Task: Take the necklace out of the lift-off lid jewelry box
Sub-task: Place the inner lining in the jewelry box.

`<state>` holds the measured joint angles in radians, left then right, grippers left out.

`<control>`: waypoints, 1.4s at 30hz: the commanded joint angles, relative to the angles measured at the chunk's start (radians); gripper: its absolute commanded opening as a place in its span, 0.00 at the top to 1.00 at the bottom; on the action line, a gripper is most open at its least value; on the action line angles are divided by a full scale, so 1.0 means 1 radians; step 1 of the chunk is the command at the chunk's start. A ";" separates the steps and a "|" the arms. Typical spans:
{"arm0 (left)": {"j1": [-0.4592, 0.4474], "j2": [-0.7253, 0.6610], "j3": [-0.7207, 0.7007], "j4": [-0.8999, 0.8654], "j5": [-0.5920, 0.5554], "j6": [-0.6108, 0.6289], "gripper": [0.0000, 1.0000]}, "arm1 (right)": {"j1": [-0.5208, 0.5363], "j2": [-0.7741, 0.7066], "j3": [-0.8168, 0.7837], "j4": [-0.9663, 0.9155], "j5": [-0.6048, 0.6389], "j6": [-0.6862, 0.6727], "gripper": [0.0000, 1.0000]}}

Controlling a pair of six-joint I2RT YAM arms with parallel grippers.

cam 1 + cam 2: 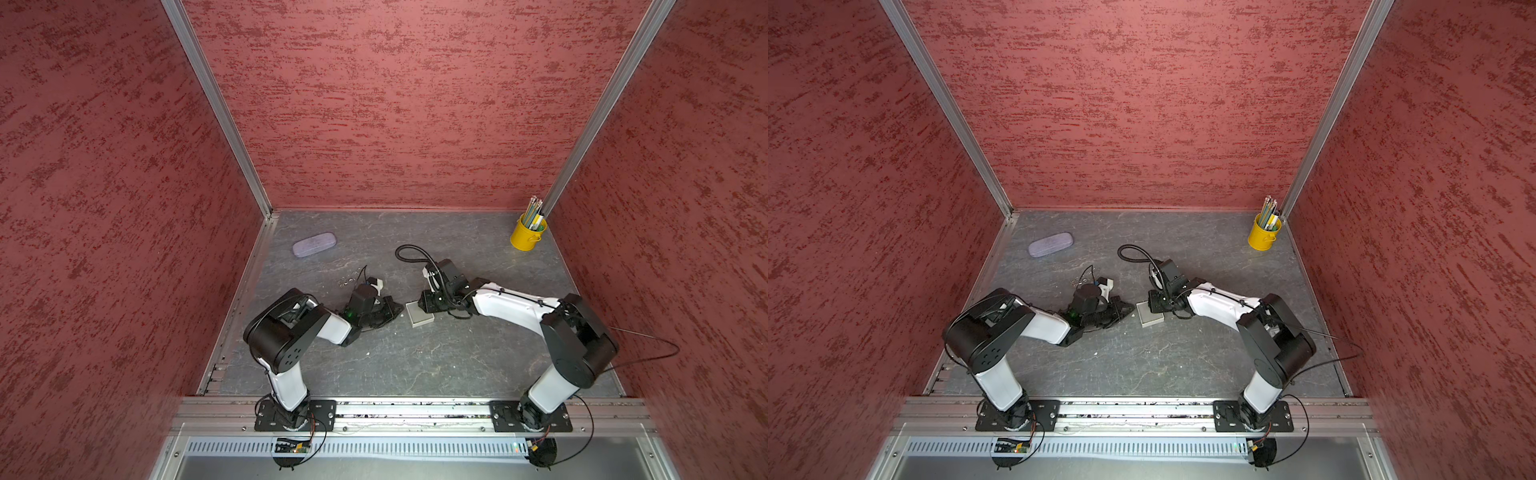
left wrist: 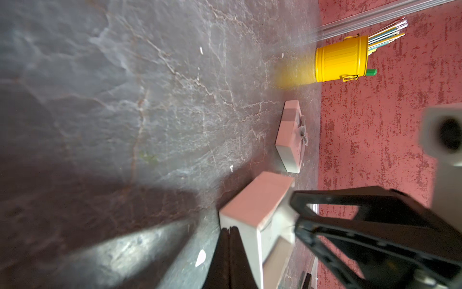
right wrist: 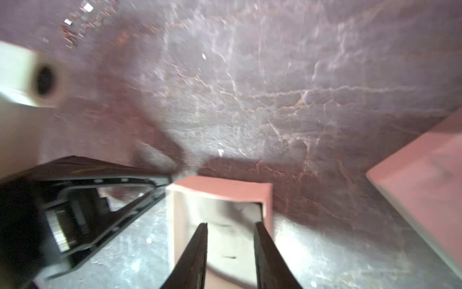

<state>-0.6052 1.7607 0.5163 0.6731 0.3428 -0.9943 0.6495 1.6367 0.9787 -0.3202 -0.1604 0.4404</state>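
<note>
"Where was the necklace (image 1: 347, 281)?"

"On the table (image 1: 415, 365), well apart from the box (image 3: 220, 190) and near the left arm's wrist. The box stood open, and I could make out no chain inside it. The lid (image 2: 291, 135) lay on the table a little apart from it."

"And the claws?"

"The right claw (image 3: 231, 225) hung at the box's mouth, its jaws narrow, with a gap between them and nothing in it. The left claw (image 2: 228, 231) was closed tight on nothing, its tip just at the box's outer wall. Whether it touched, I could not tell."

"So the job looked done. What could have spoiled it?"

"Mostly the way out, I judged. The box looked like light card. If the right claw lifted off at a slant, a finger could hook the wall and tip or drag it. The left claw, so close, could shove it likewise. And the left arm sat near the necklace, so a careless sweep back could catch the links and pull them across the table."
</note>
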 commanded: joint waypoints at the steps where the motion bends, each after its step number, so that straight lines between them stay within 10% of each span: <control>1: 0.014 -0.021 0.009 -0.015 0.007 0.026 0.99 | 0.011 -0.067 0.040 -0.029 0.045 0.013 0.66; 10: 0.041 -0.071 -0.024 -0.046 0.001 0.049 0.99 | 0.040 -0.013 0.036 0.027 0.054 0.028 0.78; 42: 0.042 -0.085 -0.009 -0.079 0.016 0.068 0.99 | 0.060 0.061 -0.136 0.280 0.161 0.089 0.60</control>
<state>-0.5667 1.6951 0.5014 0.6014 0.3435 -0.9451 0.7013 1.7199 0.8658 -0.0853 -0.0353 0.4904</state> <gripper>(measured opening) 0.049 0.397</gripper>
